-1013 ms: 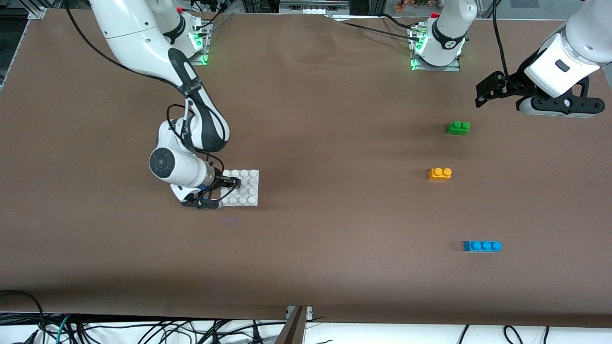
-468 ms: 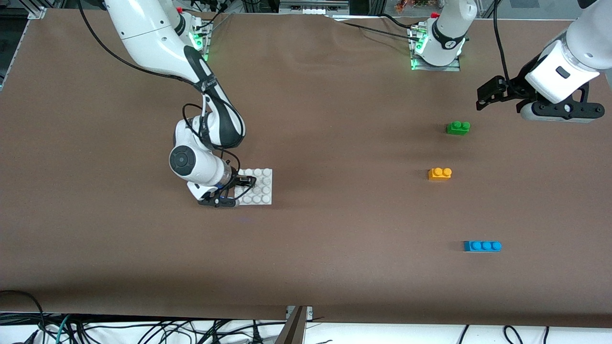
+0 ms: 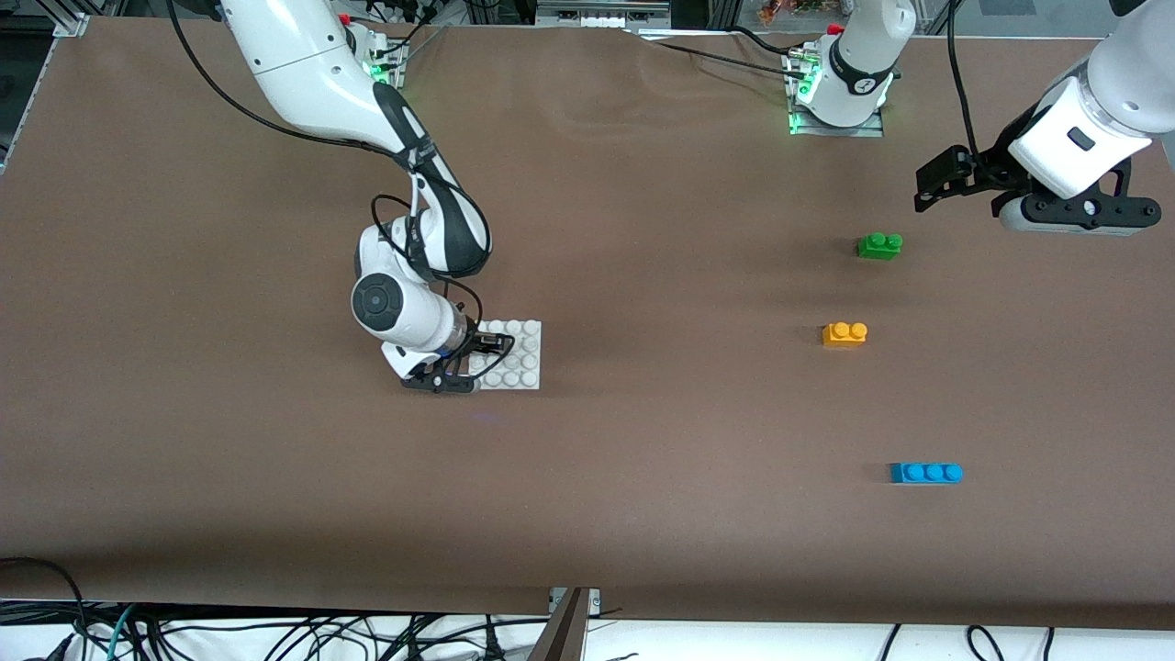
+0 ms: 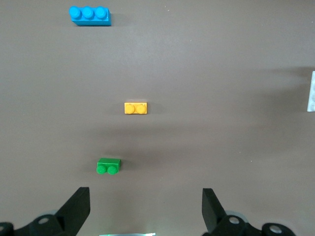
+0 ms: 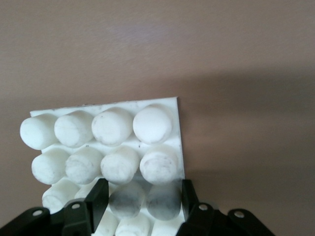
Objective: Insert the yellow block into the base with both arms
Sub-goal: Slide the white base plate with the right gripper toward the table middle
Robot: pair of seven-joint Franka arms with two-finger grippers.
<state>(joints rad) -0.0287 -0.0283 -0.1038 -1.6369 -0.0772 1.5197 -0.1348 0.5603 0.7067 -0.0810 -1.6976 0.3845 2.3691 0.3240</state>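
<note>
Right gripper [image 3: 477, 360] at frame centre-left, fingers [image 5: 100, 196] closed on edge of flat white studded plastic base [image 3: 521, 360], gripping it low on brown counter [image 3: 643, 441], probably to bring it within reach of other arm. Small yellow-orange two-stud plastic block [image 3: 844, 333] sits untouched at centre-right. Left gripper [image 3: 932, 176] hovers at upper right, fingers [image 4: 76, 206] wide apart, empty, likely staged for block pickup.

Even overhead light, no glare; the matte brown desk [image 3: 643, 229] carries soft shadows beside each arm. The right wrist view's white studded plastic plate [image 5: 147, 113] looks slightly soft close up.
</note>
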